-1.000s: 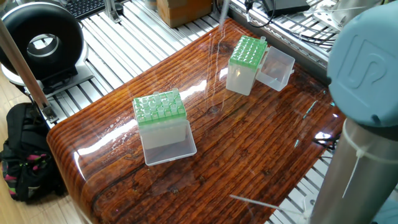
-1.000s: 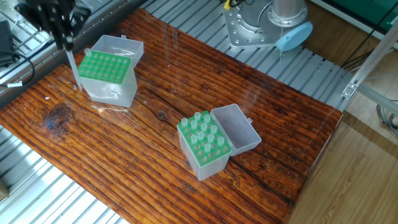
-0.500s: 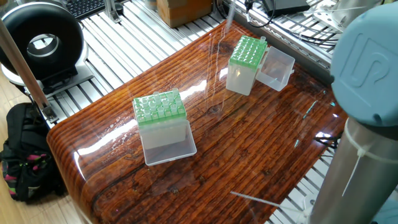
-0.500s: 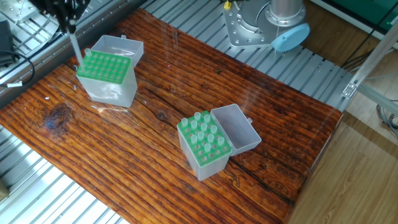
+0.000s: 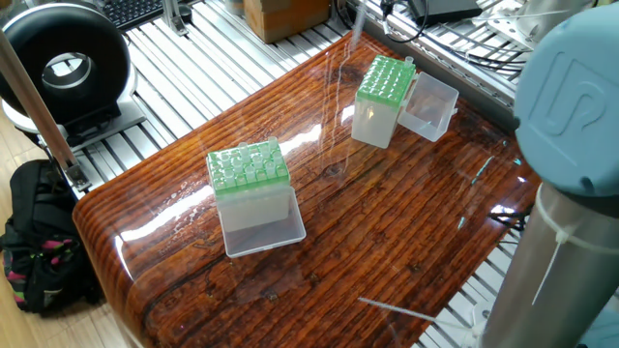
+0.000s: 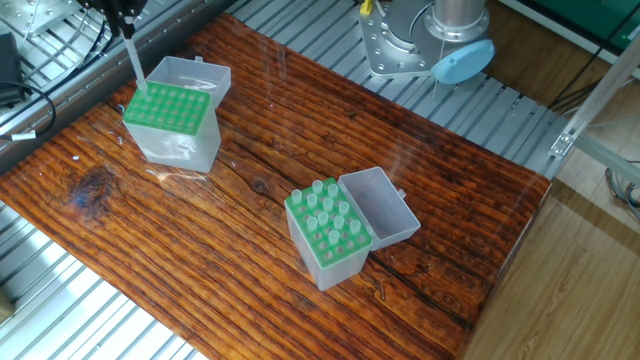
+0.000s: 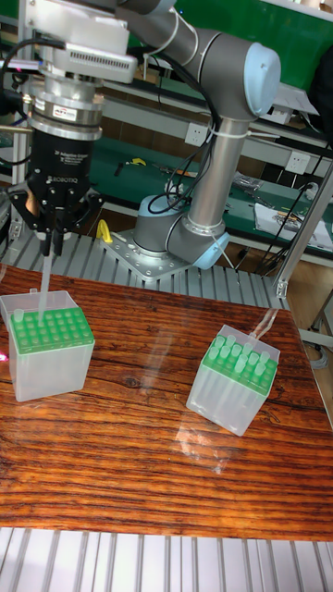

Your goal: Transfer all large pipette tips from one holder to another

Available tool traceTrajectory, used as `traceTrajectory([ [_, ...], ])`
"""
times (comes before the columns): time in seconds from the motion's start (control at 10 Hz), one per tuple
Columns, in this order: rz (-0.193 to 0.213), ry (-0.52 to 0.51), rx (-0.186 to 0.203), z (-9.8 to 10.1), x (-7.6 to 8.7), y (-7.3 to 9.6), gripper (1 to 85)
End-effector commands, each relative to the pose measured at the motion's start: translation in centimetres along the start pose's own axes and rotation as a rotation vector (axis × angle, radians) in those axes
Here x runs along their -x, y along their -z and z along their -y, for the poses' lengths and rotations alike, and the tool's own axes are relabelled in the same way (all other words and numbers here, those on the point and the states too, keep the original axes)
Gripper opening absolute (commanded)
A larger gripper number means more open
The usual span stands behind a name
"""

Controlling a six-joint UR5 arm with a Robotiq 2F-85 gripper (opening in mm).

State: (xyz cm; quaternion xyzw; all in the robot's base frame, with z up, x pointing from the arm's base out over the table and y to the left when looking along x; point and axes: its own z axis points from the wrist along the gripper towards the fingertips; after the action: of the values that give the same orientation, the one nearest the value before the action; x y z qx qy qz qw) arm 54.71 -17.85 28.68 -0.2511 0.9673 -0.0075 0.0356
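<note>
My gripper (image 7: 51, 242) hangs over the left green-topped holder (image 7: 51, 335) and is shut on one large pipette tip (image 7: 43, 277), a clear tapered tube pointing down. The tip's (image 6: 133, 60) lower end hovers just above the far corner of that holder (image 6: 168, 108), below the gripper (image 6: 122, 14). In one fixed view only the held tip (image 5: 357, 21) shows at the top edge, beside the far holder (image 5: 385, 82). The other holder (image 7: 236, 365) (image 6: 328, 228) (image 5: 249, 169) carries several upright tips in its green top.
Both holders have clear lids hinged open beside them (image 6: 385, 205) (image 6: 195, 72). The arm's base (image 6: 440, 35) stands at the back of the table, and its grey column (image 5: 566, 193) fills the right side of one fixed view. Aluminium rails (image 5: 222, 53) surround the wooden table (image 6: 250, 150).
The gripper has come down slightly with the pipette tip and shifted from beside the left holder to above its far corner. The holders have not moved.
</note>
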Motion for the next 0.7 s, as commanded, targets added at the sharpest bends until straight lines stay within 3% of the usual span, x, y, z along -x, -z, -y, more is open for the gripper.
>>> traceTrajectory([
  [0.0,-0.012,-0.024,0.037,-1.4,0.6,0.7,15.7],
  [0.2,-0.021,-0.024,0.040,-1.4,-1.2,0.0,15.7],
  [0.4,-0.060,-0.018,0.025,-0.7,-3.2,-0.5,15.7],
  [0.6,-0.066,-0.013,0.021,-0.5,-3.8,-0.6,15.7],
])
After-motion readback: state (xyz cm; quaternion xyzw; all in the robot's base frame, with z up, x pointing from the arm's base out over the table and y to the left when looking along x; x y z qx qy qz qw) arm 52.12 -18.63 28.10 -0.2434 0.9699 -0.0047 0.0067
